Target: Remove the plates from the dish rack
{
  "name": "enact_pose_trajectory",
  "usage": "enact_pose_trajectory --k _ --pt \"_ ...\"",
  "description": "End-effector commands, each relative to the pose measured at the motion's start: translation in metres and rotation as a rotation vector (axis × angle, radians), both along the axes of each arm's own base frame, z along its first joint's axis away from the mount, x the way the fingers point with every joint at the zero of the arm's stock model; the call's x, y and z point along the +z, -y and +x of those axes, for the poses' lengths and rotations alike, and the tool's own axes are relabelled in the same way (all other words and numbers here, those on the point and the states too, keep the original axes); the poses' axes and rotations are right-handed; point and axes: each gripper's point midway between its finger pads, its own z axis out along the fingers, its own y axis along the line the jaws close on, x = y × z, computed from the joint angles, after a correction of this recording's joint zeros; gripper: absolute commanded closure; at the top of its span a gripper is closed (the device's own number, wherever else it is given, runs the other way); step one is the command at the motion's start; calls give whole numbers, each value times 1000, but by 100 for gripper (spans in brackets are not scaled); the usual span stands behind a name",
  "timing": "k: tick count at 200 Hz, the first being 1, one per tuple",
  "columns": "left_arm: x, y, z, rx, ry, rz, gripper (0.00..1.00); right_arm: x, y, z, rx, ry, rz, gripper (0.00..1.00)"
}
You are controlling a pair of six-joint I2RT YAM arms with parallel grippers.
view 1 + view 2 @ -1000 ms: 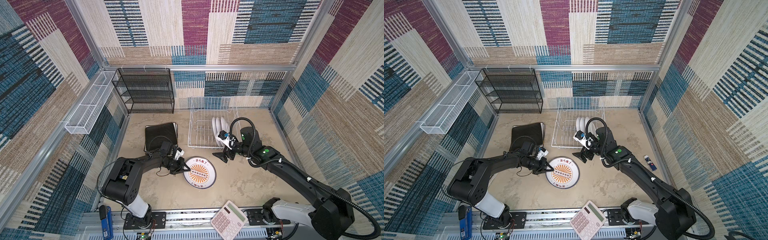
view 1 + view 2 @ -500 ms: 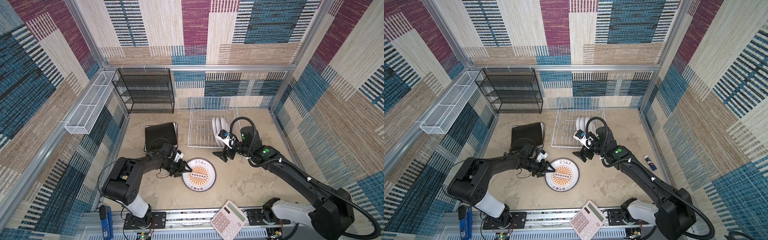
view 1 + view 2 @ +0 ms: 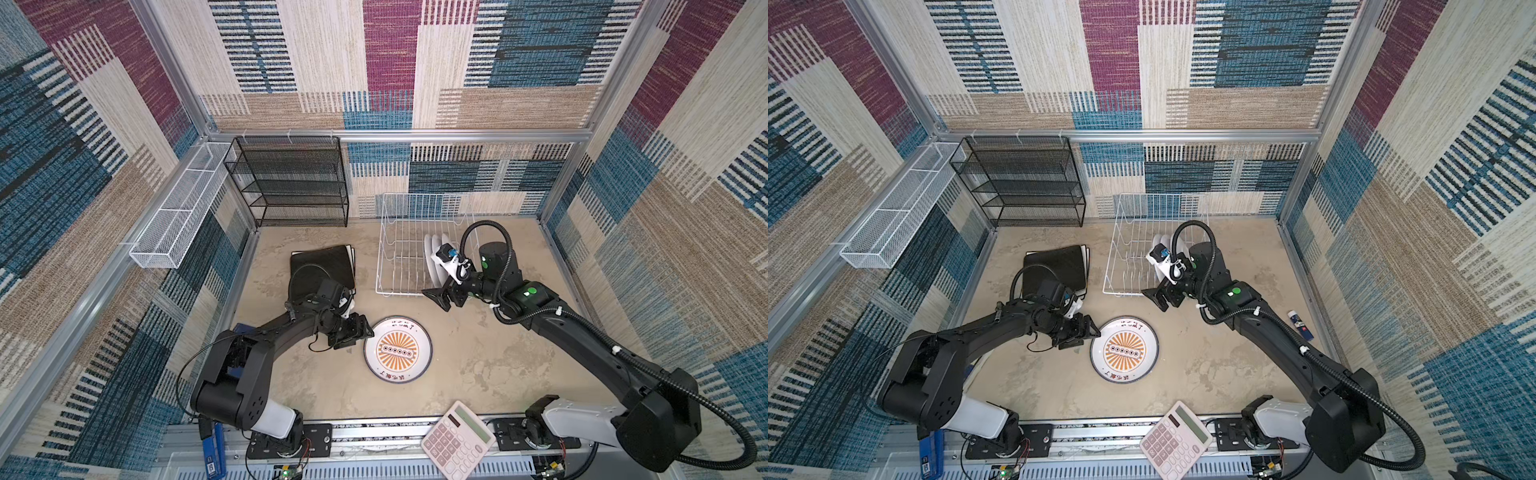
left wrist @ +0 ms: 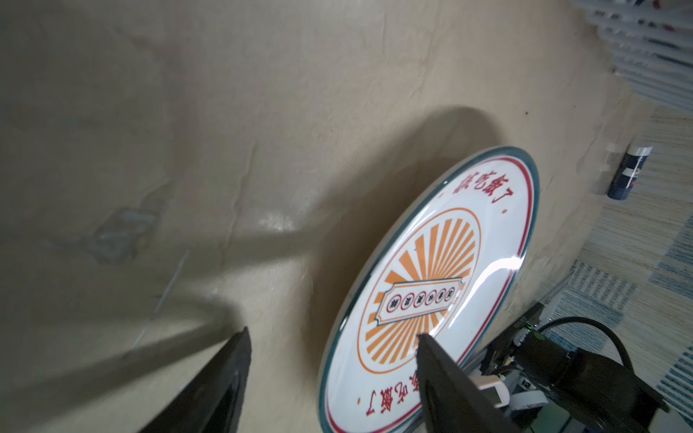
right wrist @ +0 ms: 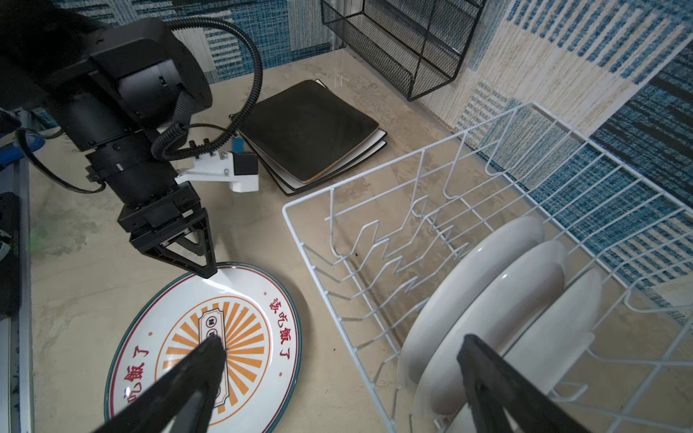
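**One down, three standing**

A round white plate (image 3: 398, 348) with teal rim, orange sunburst and red characters 該吃飯了 lay flat on the beige table (image 3: 478, 365) before the white wire dish rack (image 3: 405, 266), where three white plates (image 5: 487, 300) stood upright. The left pincer (image 3: 360, 336), jaws apart, sat at its rim; the right pincer (image 3: 446, 299) gaped beside the rack. A black square plate (image 3: 328, 259) topped a stack (image 5: 352, 153) nearby.

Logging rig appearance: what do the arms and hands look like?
The left arm and right arm are matte black with white base segments and ribbed black cable loops. The left hand and right hand have black triangular fingers and white wrist brackets. The right arm carries green dots.
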Motion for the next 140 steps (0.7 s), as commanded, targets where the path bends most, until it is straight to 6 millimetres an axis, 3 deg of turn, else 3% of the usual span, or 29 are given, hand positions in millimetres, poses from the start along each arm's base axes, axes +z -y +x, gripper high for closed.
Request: enact_pose_trajectory --k 1,35,75,104,140 --pt "22 -8 9 3 68 53 26 10 2 10 -63 -15 25 1" --pt "86 0 36 -29 243 27 25 25 7 23 -144 -12 54 1" --pt "156 16 67 -78 419 13 25 24 28 31 -256 -29 73 1" --pt "181 37 83 -96 459 -11 25 28 48 36 -293 -87 144 1" --pt "191 64 102 -121 455 -54 25 28 60 43 -320 -159 207 1"
